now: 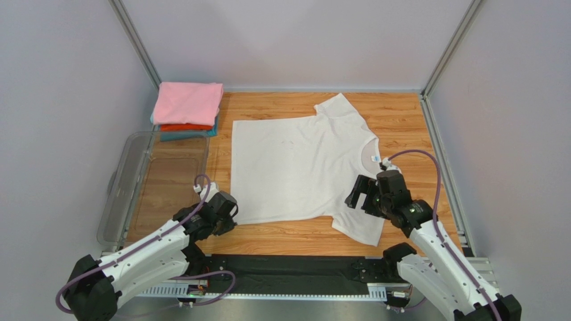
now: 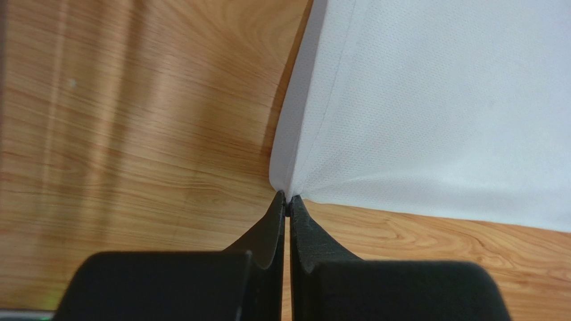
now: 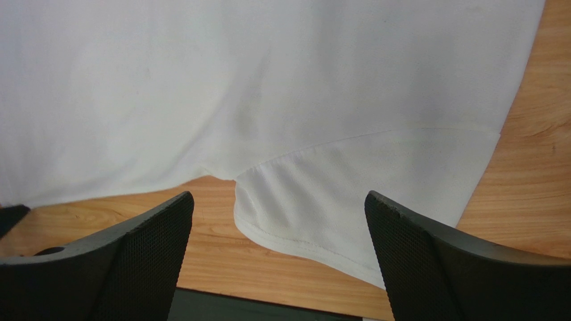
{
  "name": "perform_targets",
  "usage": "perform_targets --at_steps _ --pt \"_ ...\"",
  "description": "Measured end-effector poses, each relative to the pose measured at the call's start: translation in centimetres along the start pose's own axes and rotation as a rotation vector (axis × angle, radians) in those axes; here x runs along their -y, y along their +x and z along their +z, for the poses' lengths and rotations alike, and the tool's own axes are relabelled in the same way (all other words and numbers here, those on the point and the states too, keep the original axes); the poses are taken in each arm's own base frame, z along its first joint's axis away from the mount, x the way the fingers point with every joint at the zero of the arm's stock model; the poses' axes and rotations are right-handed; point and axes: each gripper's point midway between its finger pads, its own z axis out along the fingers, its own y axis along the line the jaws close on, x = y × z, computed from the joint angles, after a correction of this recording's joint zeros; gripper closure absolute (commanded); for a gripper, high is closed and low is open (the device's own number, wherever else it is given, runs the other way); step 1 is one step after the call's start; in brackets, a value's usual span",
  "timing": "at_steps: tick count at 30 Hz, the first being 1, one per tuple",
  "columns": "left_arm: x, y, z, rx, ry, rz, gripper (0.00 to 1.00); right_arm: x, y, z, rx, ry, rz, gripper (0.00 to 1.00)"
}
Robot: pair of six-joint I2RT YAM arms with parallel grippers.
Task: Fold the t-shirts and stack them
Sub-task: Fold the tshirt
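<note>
White t-shirt (image 1: 295, 167) flat, table (image 1: 402, 114) centre; left gripper (image 1: 224, 212), 7 o'clock, fingers (image 2: 268, 234) clamped on hem corner (image 2: 288, 180); right gripper (image 1: 367, 197), 5 o'clock, fingers (image 3: 134, 254) apart over sleeve (image 3: 375, 194); advised: pinch sleeve seam first, then lift both evenly.
</note>
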Motion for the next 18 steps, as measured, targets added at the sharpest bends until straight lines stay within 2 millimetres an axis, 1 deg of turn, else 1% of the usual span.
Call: perform_targets --at_steps 3,6,9,13,16,18 --pt "-1.2 -0.5 -0.1 0.033 -0.05 0.01 1.0 -0.8 1.9 -0.1 -0.052 0.009 -0.076 0.0" --pt "-1.7 -0.9 -0.1 0.055 -0.076 0.013 1.0 -0.9 3.2 -0.2 -0.083 0.039 -0.112 0.0" --pt "-1.9 -1.3 -0.2 0.067 -0.083 0.021 1.0 -0.9 4.5 -0.4 -0.118 0.088 -0.151 0.0" --pt "-1.8 -1.4 -0.1 0.071 -0.079 0.027 1.0 -1.3 6.6 -1.0 -0.175 0.141 -0.223 0.0" --pt "-1.8 -1.4 -0.2 0.07 -0.074 0.035 1.0 -0.6 8.2 -1.4 -0.225 0.205 -0.245 0.0" --pt "-1.6 -1.5 -0.3 0.073 -0.066 0.034 1.0 0.6 9.1 -1.9 -0.261 0.265 -0.24 0.0"
